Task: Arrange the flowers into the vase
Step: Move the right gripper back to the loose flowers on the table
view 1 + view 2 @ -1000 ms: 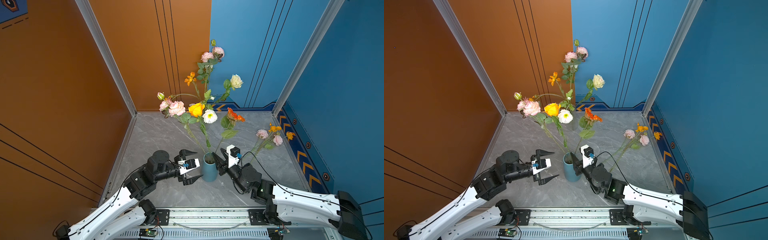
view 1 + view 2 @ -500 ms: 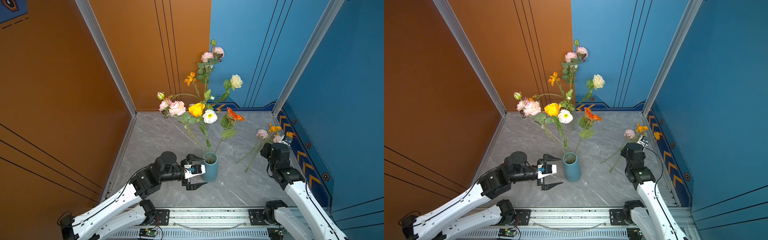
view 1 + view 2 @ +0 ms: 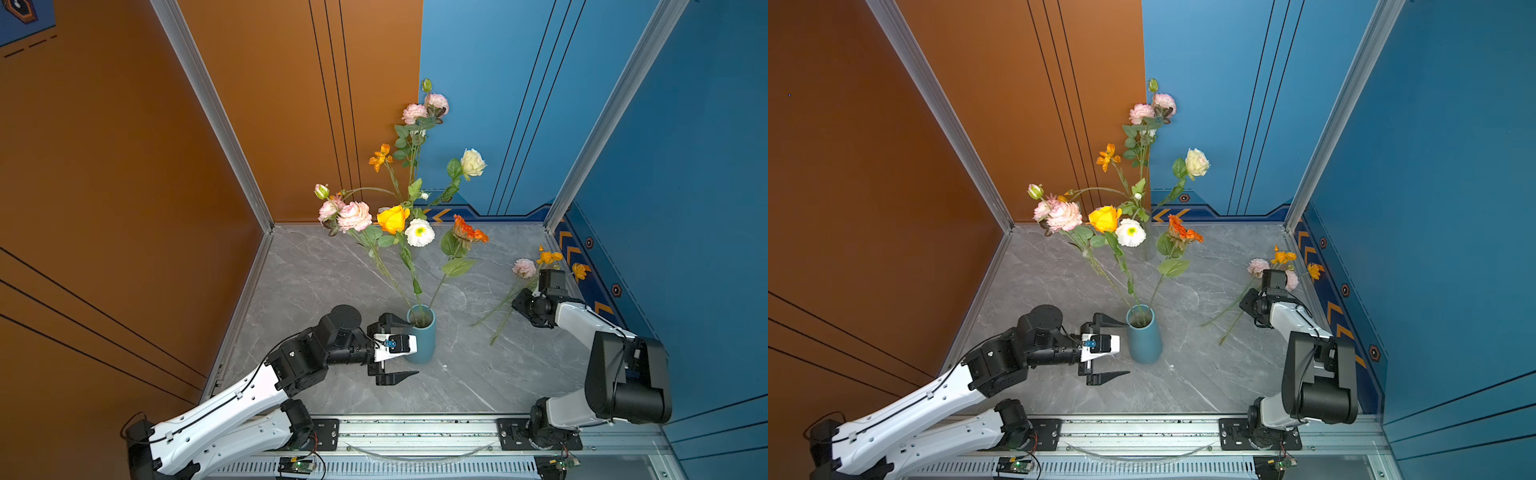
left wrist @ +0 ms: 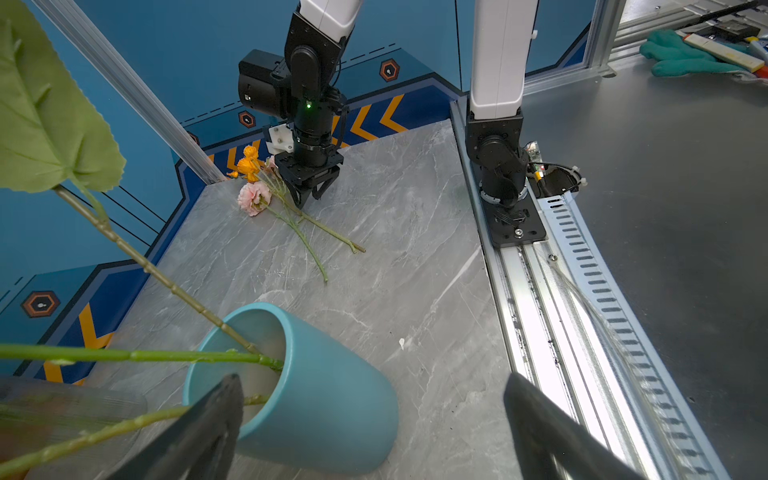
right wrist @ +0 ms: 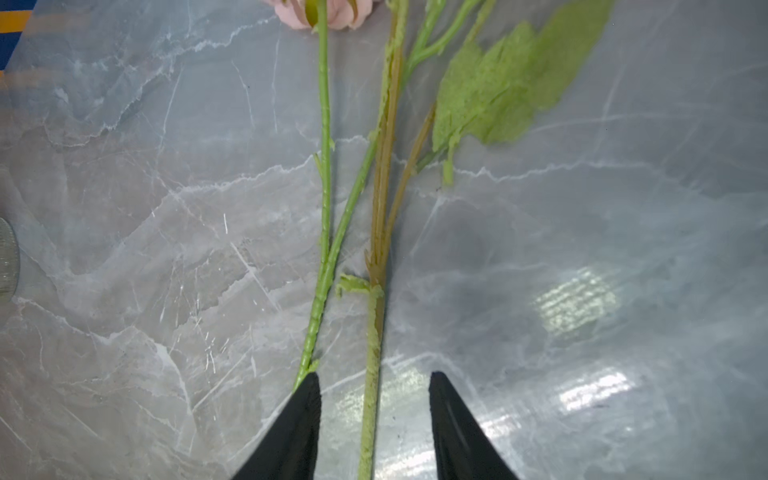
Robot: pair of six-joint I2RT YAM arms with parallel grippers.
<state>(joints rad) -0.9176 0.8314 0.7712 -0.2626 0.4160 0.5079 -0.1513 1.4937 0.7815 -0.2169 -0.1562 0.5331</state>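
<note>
In both top views, a teal tapered ceramic vase [image 3: 424,345] stands upright at lower centre of the grey marble-veined worktop [image 3: 332,282]. The arranged long-stemmed flowers [image 3: 392,218], pink, yellow, white, orange and cream, fan from its mouth and from a clear vase behind it toward upper centre. The loose flowers [image 3: 523,268] lie flat at right, blooms to the upper right, stem ends to the lower left. The left claw [image 3: 1127,347] is spread wide beside the vase. The right claw [image 5: 374,380] points down, jaws apart around one thick green stem [image 5: 372,332], gaps either side. An orange panel wall [image 3: 124,166] fills the left, a blue wall [image 3: 685,166] the right, an aluminium rail [image 3: 415,428] the bottom.
</note>
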